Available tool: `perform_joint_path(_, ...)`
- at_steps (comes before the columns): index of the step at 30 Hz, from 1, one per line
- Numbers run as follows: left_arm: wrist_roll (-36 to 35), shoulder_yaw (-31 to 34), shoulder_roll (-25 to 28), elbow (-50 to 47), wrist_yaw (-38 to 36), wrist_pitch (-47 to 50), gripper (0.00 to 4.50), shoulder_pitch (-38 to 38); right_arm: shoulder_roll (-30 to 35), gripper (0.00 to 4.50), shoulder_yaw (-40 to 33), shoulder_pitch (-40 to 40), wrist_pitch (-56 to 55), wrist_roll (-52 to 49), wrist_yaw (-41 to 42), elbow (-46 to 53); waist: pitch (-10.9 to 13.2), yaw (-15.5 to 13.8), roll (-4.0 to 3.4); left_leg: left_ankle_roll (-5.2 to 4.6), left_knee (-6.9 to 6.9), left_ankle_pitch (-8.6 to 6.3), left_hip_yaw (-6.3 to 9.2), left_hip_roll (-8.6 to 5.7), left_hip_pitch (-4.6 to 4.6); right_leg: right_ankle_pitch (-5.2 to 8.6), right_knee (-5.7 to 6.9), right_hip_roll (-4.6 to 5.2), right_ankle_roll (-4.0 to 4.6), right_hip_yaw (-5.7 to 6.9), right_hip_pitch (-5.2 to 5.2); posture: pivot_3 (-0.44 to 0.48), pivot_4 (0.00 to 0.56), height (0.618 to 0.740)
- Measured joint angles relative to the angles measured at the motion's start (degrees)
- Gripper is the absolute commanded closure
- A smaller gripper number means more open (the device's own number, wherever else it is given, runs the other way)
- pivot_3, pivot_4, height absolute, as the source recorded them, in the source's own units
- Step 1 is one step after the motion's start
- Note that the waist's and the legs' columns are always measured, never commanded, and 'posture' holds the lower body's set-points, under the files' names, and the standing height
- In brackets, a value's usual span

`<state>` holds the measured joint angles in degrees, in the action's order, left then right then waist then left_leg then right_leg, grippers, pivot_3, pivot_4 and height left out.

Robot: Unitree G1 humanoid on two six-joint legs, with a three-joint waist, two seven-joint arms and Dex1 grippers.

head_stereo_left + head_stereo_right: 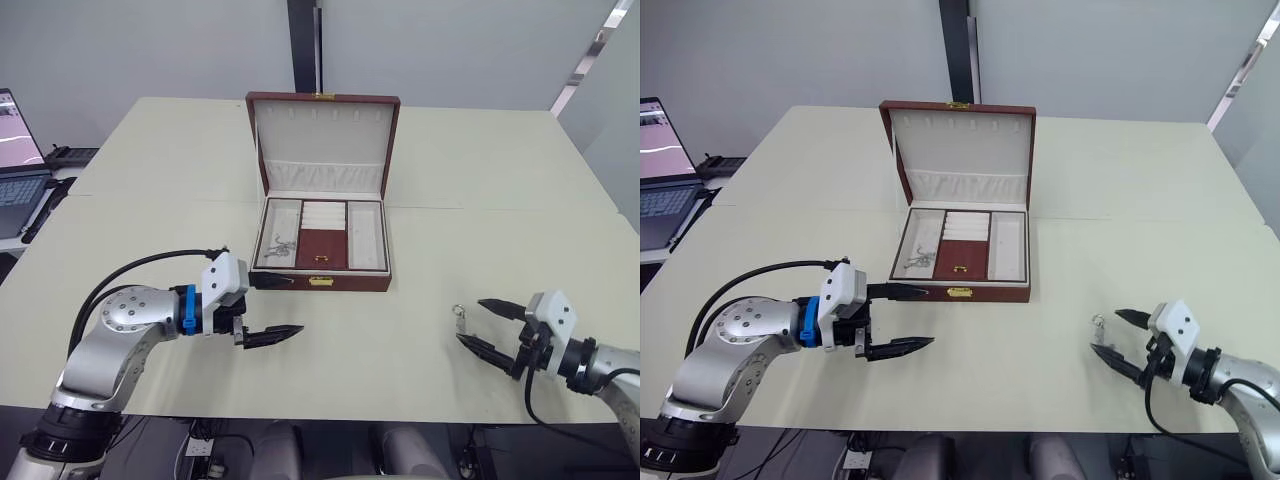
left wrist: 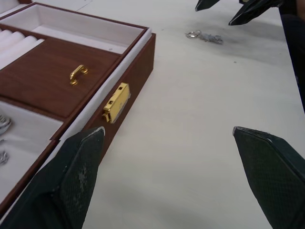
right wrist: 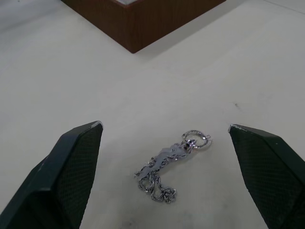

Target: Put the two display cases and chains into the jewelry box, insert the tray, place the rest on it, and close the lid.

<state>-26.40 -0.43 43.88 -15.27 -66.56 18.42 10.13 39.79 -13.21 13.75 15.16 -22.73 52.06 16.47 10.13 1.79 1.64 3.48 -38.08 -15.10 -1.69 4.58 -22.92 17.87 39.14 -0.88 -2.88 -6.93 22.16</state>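
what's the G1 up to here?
It's packing a jewelry box that sits open on the table, lid up, tray already in with some chains in one end compartment. One chain lies loose on the table, and the right gripper is open right at it, not touching. The left gripper is open and empty by the box's front corner.

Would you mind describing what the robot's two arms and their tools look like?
Both arms have rounded silver-grey metal segments with small dark bolt holes, and a black cable loops along each. The left arm carries a blue band just behind a white boxy block. Each ends in a tool, the left tool and the right tool, with two black, pointed fingers whose inner faces are finely cross-hatched.
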Motion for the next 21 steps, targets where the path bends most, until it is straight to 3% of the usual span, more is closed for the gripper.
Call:
perform_joint_path(5,0.2,-2.2,-1.2,-0.1,-1.7,-1.9,0.01,1.1,-2.4,0.0,1.8,3.9,-2.7,3.5,-2.3,-0.2,0.0,0.1,-0.05,0.0,0.0,0.0,-0.02,0.0,0.02,0.0,0.0,-0.02,0.0,-0.04,0.0,0.0,0.15,0.74)
perform_joint_path(18,2.6,-4.3,-2.5,0.8,-3.1,-7.8,0.01,-0.3,-5.7,0.0,4.9,3.6,-2.9,6.3,-8.7,0.6,-0.3,0.1,0.02,0.0,-0.02,0.0,0.0,0.0,0.14,0.0,0.02,-0.05,-0.01,-0.09,-0.08,0.0,0.15,0.74)
perform_joint_path(21,2.6,-4.3,-2.6,1.4,-2.9,-7.8,0.0,-0.2,-5.6,0.6,5.2,3.5,-2.4,7.0,-9.6,0.6,-0.4,0.1,0.11,0.0,-0.02,0.0,0.0,0.01,0.14,0.0,0.02,-0.06,-0.01,-0.09,-0.07,0.0,0.15,0.74)
